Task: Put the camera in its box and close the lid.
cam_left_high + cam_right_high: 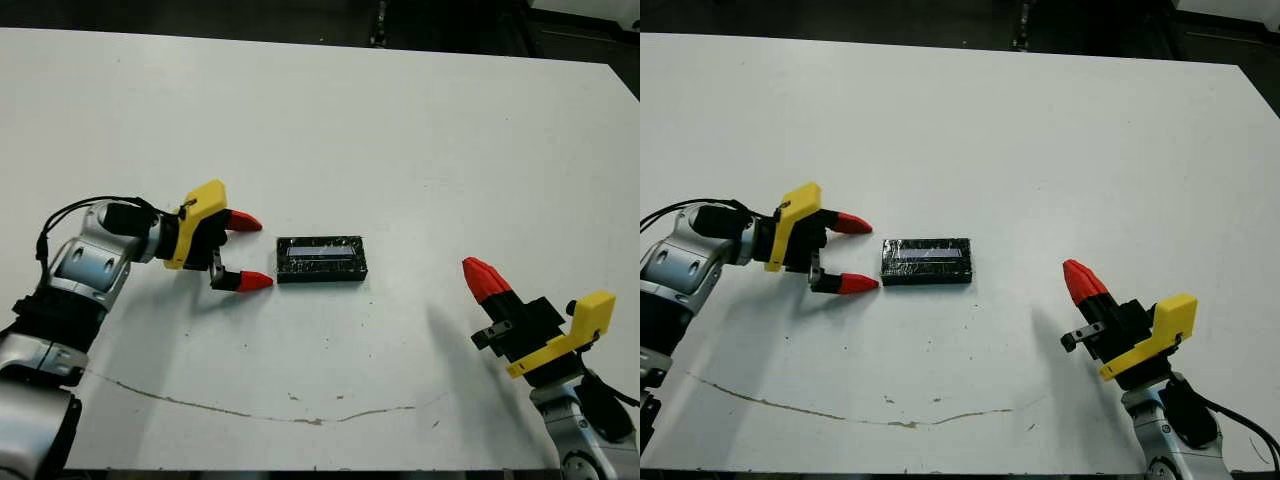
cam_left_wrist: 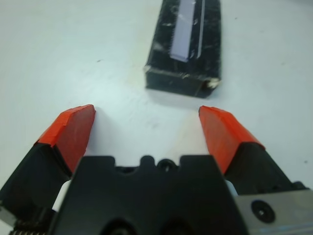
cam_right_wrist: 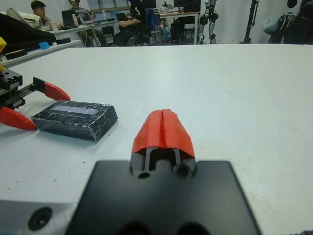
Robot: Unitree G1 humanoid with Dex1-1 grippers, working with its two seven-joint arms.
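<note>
One closed package and two grippers on a white table [image 1: 320, 130].

Item 1, the lid [image 1: 321, 259]: black, crinkly, silver-speckled top with a pale reflective strip down its middle. It lies flat near the table's middle, a little toward the robot's left, its long sides running across the table. It appears to sit squarely over the box, whose walls do not show beneath it; only a fleck of white shows at one lower corner in the left wrist view. The camera is not visible anywhere on the table, so it is presumably inside, though that cannot be checked. On this reading the task looks finished or close to it.

Item 2, the left gripper [image 1: 248, 251]: fingers spread wide, holding nothing. The tips point at the lid's near short end and stand just beside it without touching. The gap is wider than that end, which suits either a final squaring push or a release and retreat; which one cannot be told.

Item 3, the right gripper [image 1: 481, 276]: fingers [image 3: 163, 128] pressed together, holding nothing. It is parked well apart from the lid on the robot's right, tips raised toward the table's middle, seemingly kept clear of the work.

Item 4, background: people seated at desks beyond the table.
</note>
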